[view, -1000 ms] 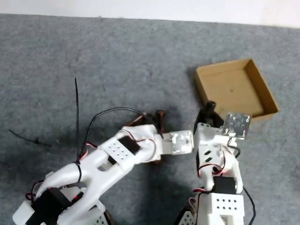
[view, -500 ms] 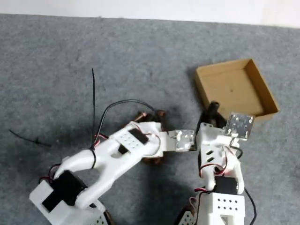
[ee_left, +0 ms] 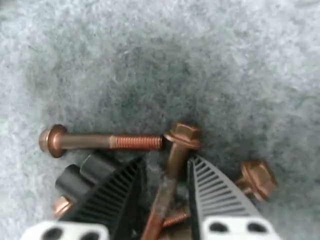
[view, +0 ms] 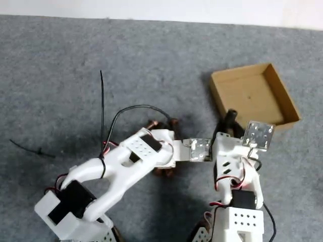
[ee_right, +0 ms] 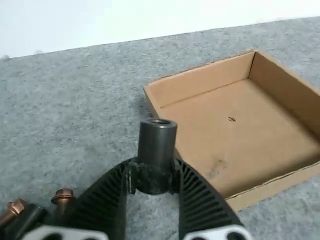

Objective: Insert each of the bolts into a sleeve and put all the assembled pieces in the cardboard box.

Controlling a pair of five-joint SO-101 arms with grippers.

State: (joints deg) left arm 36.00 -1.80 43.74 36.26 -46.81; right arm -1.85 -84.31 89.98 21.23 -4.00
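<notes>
Sleeve (ee_right: 157, 137) clamped in right gripper (ee_right: 152, 175), left gripper (ee_left: 166, 162) part-open around bolt (ee_left: 183, 135)

left arm (view: 126, 166): forearm swings, wrist drops toward the bolts (view: 161, 123) | black cable (view: 132, 108) arches higher | right claw (ee_right: 153, 175) with sleeve (ee_right: 157, 137) stays still beside cardboard box (view: 252, 93)
</notes>
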